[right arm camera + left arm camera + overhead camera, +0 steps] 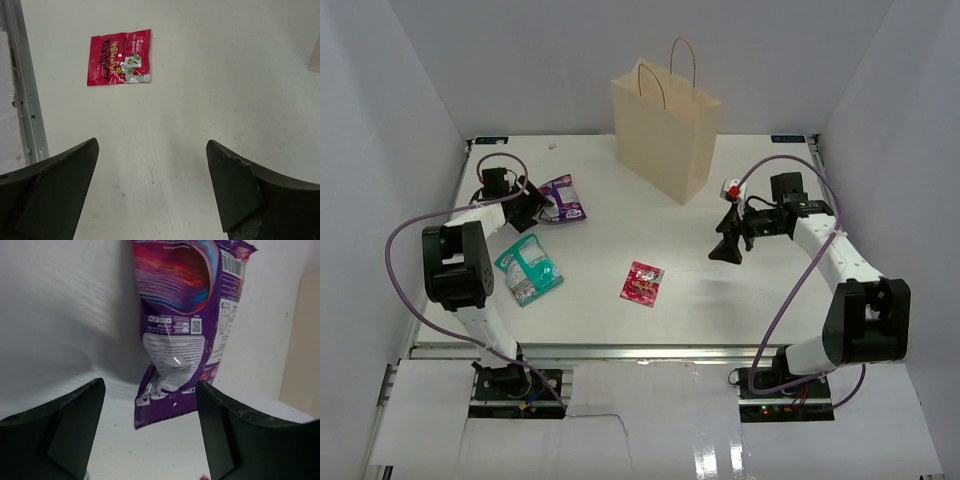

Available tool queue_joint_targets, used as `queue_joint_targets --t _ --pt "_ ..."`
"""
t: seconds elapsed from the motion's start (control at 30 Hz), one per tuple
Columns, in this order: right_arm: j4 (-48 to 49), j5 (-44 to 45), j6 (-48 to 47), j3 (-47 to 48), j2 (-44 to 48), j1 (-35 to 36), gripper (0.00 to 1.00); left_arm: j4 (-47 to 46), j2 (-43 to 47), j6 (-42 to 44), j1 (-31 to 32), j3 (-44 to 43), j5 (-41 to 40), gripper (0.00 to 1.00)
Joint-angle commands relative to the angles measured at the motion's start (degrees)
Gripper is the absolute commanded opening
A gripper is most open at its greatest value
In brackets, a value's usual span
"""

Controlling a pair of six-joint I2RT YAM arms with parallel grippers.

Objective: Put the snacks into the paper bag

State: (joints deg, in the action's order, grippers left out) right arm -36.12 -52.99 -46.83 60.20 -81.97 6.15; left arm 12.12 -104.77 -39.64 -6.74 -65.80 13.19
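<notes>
The tall cream paper bag [665, 130] stands upright at the back of the table, its mouth up. Three snacks lie flat on the table: a purple-and-white pack [563, 198], a teal-and-white pack [528, 268] and a small red-pink sachet [642, 283]. My left gripper [533, 207] is low at the purple pack's left end. In the left wrist view it [150, 383] is open, with the near end of the purple pack [185, 325] lying between the fingertips. My right gripper [727, 249] hangs open over bare table right of the sachet [120, 57], nothing between its fingers [152, 145].
White walls close in the table on the left, back and right. The bag's beige side shows at the edge of both wrist views [305, 340] [316, 55]. A metal rail [22, 100] runs along the table's near edge.
</notes>
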Motion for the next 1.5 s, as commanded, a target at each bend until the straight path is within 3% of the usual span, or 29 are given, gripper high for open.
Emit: queue_joint_targets --t 0.0,0.3,0.57,0.87,1.0,1.13,1.47 --pt "1.5 -2.9 0.1 2.7 -0.1 0.7 0.93 -5.0 -2.4 3.2 0.2 -4.3 6.1 0.82" --pt "3.2 -2.6 2.4 4.0 -2.6 1.7 0.93 -4.7 -6.6 3.4 0.2 -6.8 10.0 0.65" --pt "3.2 -1.9 2.9 4.6 -3.6 3.2 0.93 -4.9 -5.5 2.9 -0.1 -4.8 9.7 0.27" --pt "2.5 -1.2 2.7 5.5 -5.0 4.7 0.93 -5.2 -2.9 4.4 -0.1 -4.7 11.4 0.01" --pt "1.4 -1.1 2.0 6.2 -5.4 5.1 0.93 -7.1 1.2 4.4 -0.1 -4.7 12.4 0.0" --pt "0.9 -1.0 1.2 6.5 -5.8 5.3 0.93 -10.7 8.4 -0.9 0.3 -6.0 13.5 0.0" --pt "-0.2 -0.9 0.5 8.3 -7.1 5.4 0.93 -16.7 11.0 -13.1 10.8 -22.4 12.9 0.0"
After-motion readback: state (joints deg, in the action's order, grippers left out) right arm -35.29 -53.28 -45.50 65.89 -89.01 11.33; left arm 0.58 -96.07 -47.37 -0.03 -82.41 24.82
